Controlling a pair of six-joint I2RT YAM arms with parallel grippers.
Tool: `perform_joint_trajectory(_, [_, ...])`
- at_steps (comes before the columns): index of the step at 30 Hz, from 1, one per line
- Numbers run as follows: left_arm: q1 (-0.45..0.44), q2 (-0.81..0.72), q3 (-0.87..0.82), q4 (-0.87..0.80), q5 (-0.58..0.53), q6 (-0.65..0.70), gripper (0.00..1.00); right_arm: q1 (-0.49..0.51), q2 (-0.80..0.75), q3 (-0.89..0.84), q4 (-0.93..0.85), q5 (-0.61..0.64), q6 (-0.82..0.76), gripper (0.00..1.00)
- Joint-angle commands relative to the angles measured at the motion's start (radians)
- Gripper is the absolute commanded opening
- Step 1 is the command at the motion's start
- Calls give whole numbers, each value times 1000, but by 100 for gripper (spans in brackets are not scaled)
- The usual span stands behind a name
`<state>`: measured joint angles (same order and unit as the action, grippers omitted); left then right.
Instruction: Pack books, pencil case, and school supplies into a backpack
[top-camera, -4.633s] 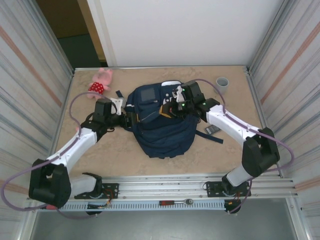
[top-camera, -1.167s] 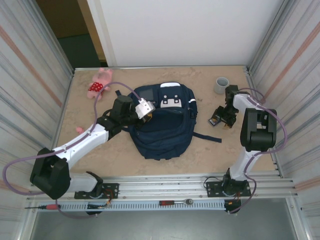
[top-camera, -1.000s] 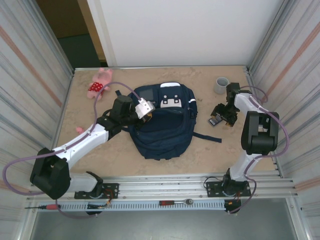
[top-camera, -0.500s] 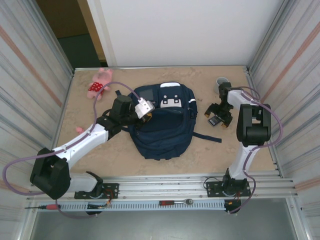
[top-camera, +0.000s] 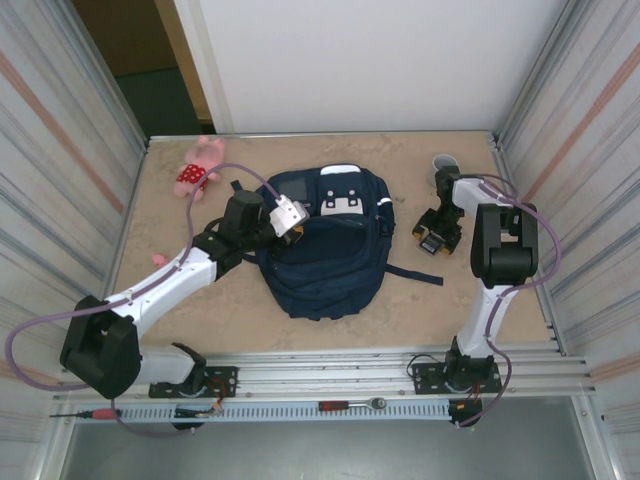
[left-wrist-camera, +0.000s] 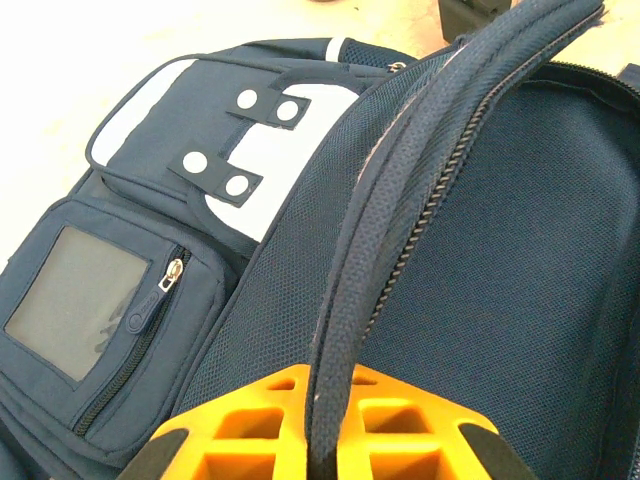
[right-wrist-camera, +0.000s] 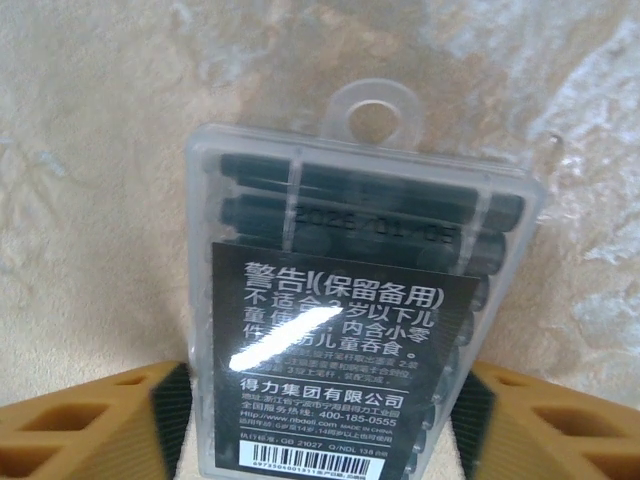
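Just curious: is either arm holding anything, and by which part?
Left gripper pinches the backpack by its opening's zipper edge. Right gripper straddles a pack; grip unclear.

The large navy blue fabric backpack lies in the middle of the pale stone-look table. Behind it on the left, near the back corner, lies the small pink plush toy. Behind it on the right stands the small grey cup. The small flat clear plastic pack lies on the table right of the backpack, in front of the cup (the right gripper has one finger at each side of it). The left gripper sits at the backpack's left side, with the zip edge between its fingers.
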<state>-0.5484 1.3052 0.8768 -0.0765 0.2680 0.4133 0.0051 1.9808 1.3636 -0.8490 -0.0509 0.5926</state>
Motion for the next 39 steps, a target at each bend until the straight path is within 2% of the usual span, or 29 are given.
perform_joint_trajectory(1, [21,-6,13,19,-3,-27,2,-11,4,7,-15,-36,-18,75])
perform_joint_trajectory(5, [22,-6,16,17,1,-28,2,-24,31,9,-2,-59,-35,74])
perform_joint_trajectory(12, [22,-14,24,10,5,-30,2,-35,72,2,-31,-35,-69,52])
perform_joint_trajectory(17, [22,-20,29,3,11,-29,2,-31,14,-27,-24,-28,-81,49])
perform_joint_trajectory(23, [22,-23,55,-4,36,-58,3,-1,-204,-86,37,-69,-76,47])
perform_joint_trajectory(27, [22,-27,75,-3,59,-88,3,68,-383,-125,95,-107,-90,47])
perform_joint_trajectory(32, [19,-31,99,-18,95,-122,3,203,-607,-186,212,-112,-160,45])
perform_joint_trajectory(35, [22,-36,99,-15,104,-141,3,262,-743,-248,325,-153,-215,42])
perform_joint_trajectory(39, [22,-32,97,-6,117,-158,3,305,-906,-365,475,-208,-333,42])
